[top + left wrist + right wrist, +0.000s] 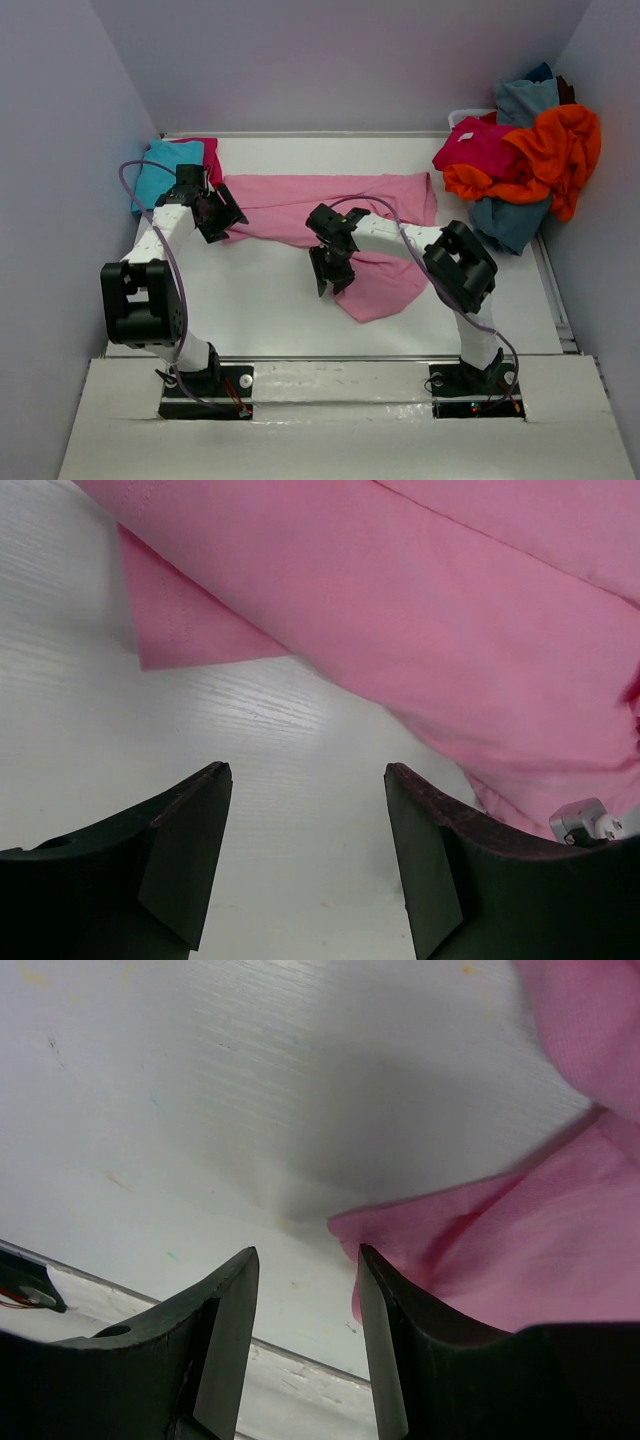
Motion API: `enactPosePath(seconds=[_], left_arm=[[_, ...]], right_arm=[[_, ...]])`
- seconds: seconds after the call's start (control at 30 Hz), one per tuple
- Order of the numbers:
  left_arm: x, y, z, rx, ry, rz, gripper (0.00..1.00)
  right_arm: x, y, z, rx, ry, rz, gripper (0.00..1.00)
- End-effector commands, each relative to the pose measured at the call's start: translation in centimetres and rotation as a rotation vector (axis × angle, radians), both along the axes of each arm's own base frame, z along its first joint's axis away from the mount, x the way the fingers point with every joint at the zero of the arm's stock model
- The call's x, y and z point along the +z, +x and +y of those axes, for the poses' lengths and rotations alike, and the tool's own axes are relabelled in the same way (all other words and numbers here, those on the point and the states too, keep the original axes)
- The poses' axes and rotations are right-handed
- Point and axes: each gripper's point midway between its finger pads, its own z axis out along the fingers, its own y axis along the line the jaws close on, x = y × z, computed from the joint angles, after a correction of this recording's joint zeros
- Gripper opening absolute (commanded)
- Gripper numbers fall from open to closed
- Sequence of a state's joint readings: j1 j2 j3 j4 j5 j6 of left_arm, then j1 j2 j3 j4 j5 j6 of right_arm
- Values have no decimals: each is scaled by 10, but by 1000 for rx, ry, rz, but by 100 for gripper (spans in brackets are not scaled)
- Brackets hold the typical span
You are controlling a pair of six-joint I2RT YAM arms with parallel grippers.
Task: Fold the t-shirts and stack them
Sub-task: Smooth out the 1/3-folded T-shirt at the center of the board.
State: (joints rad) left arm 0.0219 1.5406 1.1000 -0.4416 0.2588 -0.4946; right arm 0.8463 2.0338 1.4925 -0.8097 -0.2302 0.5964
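The light pink t-shirt is lying unfolded across the middle of the table, stretching from near the far left corner toward the right edge, with one rumpled lobe sagging toward the near edge. The left gripper is hovering at the shirt's left end, its fingers standing well apart over bare table with nothing between them. The right gripper is pointing down at the lobe's hem, fingers likewise apart, the cloth's edge lying just beside one finger but not clamped. A turquoise t-shirt and a magenta t-shirt are sitting in the far left corner, seemingly already put by, though how neatly I cannot tell. At the far right corner an orange t-shirt, a second magenta t-shirt and a grey-blue t-shirt are waiting in a crumpled heap, so most of the job is looking undone
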Motion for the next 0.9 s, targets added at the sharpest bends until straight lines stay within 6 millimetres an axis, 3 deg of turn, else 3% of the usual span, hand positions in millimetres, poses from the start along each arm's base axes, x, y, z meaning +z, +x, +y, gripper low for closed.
enactPosePath(seconds=[0.0, 0.17, 0.5, 0.67, 0.87], left_arm=[[14, 14, 3, -14, -1, -49, 74], [13, 16, 3, -18, 0, -46, 74], [12, 14, 2, -29, 0, -43, 74], [11, 12, 2, -37, 1, -40, 74], [10, 13, 0, -42, -6, -39, 74]], right_arm=[[41, 10, -1, -26, 10, -100, 50], [45, 4, -7, -44, 23, -105, 51], [14, -12, 0, 5, 74, -24, 50], [32, -13, 15, 39, 199, -45, 50], [40, -9, 17, 63, 212, -76, 51]])
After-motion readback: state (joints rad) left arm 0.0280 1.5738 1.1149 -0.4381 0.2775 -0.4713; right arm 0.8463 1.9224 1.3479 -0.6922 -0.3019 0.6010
